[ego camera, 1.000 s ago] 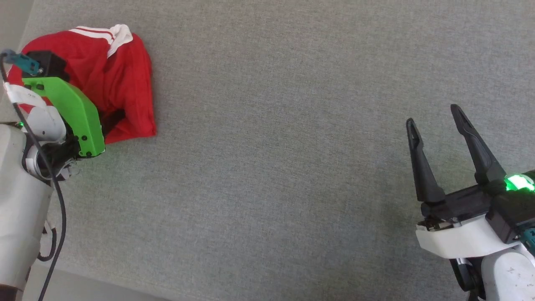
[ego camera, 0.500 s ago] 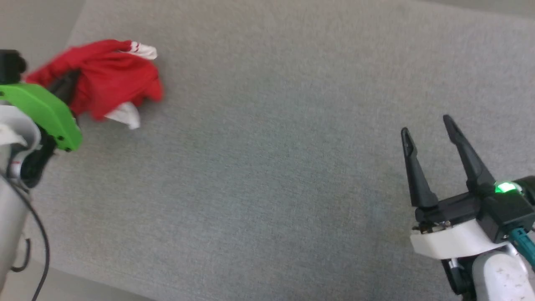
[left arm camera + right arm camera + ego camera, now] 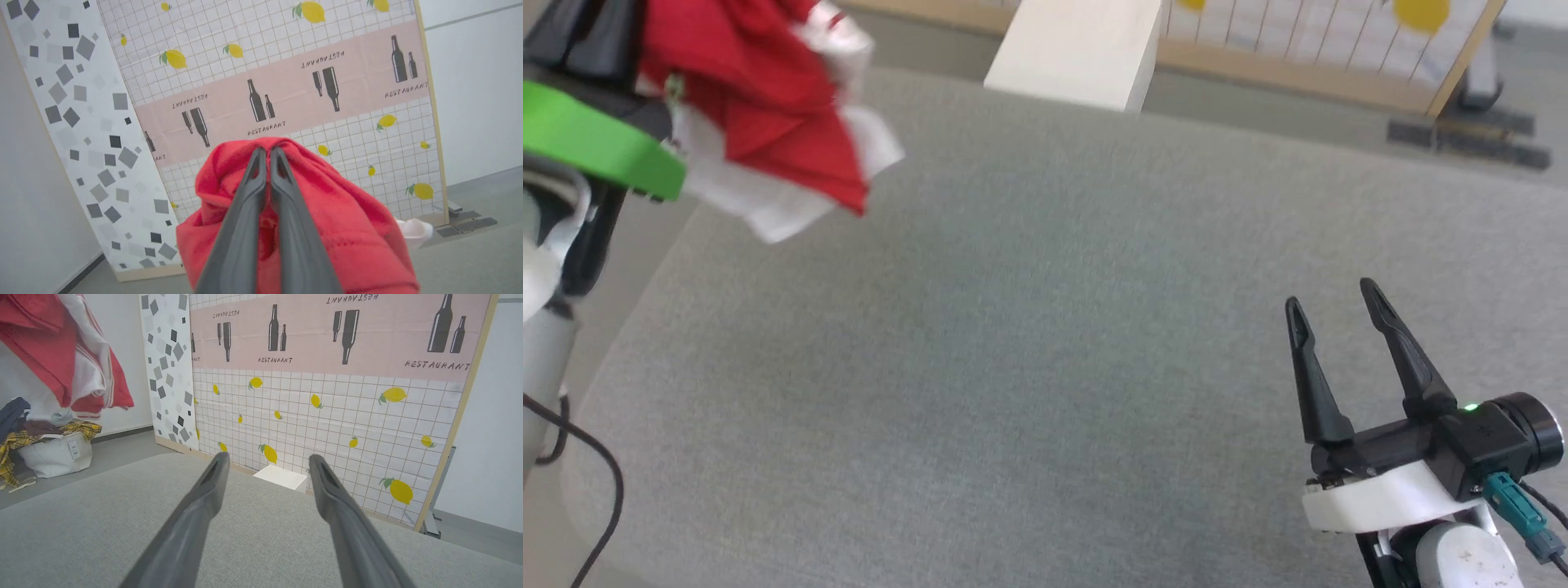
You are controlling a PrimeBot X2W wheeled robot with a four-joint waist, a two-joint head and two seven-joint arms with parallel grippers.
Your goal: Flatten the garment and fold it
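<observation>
Two left fingers (image 3: pixel 245 212), pressed together, pinch the bunched red garment (image 3: pixel 768 106) aloft above the grey worktop (image 3: pixel 1045 367); right fingers (image 3: pixel 1313 384) stand spread, empty.

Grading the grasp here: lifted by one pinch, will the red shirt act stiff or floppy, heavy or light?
Probably very floppy: the garment hangs in bunched folds from the left gripper, shut on one ridge of cloth. Likely light, since that narrow pinch carries it all. It may land crumpled, not flat.
</observation>
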